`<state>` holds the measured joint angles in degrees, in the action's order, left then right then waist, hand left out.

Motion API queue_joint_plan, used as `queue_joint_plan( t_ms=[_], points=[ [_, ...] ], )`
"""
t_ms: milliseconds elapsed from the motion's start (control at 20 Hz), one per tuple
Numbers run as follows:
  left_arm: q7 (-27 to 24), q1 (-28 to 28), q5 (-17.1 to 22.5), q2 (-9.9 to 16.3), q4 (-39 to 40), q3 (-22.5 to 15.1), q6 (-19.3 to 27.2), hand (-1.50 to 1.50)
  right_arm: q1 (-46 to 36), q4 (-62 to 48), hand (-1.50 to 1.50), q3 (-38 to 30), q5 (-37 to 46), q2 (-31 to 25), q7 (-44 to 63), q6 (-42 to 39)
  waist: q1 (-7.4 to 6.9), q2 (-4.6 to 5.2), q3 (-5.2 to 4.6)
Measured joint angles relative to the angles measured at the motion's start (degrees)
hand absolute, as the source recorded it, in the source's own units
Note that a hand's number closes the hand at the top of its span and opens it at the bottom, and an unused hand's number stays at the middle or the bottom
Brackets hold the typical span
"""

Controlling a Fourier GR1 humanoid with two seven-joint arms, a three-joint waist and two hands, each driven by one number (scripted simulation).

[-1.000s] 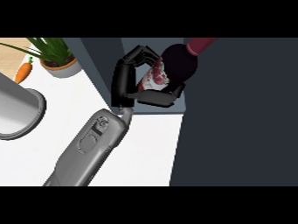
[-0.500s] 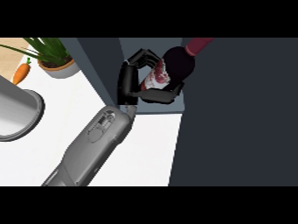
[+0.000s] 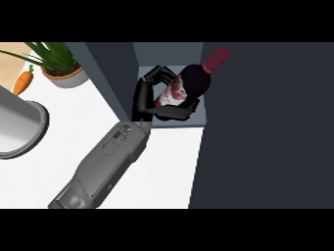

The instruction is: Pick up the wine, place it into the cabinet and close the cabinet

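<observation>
Wine [image 3: 192,81] is sitting in my left hand [image 3: 155,100], fingers and thumb curling round the dark bottle's body just under its pale, red-marked label. I am holding it tilted, red cap pointing up and away, inside the open cabinet [image 3: 168,51], its base seemingly just above the pale shelf floor; whether it is touching I cannot tell. So I am judging that the placing step is under way, not done. Next I should be lowering the bottle until it is standing on the shelf, uncurling my fingers, then drawing my forearm back out over the white tabletop [image 3: 39,181] before swinging the dark door [image 3: 278,127] closed. My right hand is showing nowhere.
</observation>
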<state>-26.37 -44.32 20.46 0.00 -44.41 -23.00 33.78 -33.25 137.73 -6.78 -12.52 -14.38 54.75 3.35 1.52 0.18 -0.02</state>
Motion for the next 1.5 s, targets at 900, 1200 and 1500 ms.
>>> queue_joint_plan(
  t_ms=[900,1200,1500],
  points=[
    [-13.9,-6.9,11.2,0.0,18.5,5.2,-4.3,1.50,0.2,0.0,-1.50,0.7,-0.8,0.4,-0.1,0.3,0.77,0.26,-0.03],
    [-15.5,-10.8,13.7,0.0,25.3,7.8,-6.1,1.50,-0.4,-0.3,-1.50,1.7,-0.8,1.2,-0.1,0.7,1.39,0.49,-0.05],
    [-17.0,-14.3,13.8,0.4,30.7,9.4,-6.1,1.50,-0.6,-0.2,-1.50,1.3,-0.9,1.0,-0.3,0.8,1.77,0.60,-0.03]
  ],
)
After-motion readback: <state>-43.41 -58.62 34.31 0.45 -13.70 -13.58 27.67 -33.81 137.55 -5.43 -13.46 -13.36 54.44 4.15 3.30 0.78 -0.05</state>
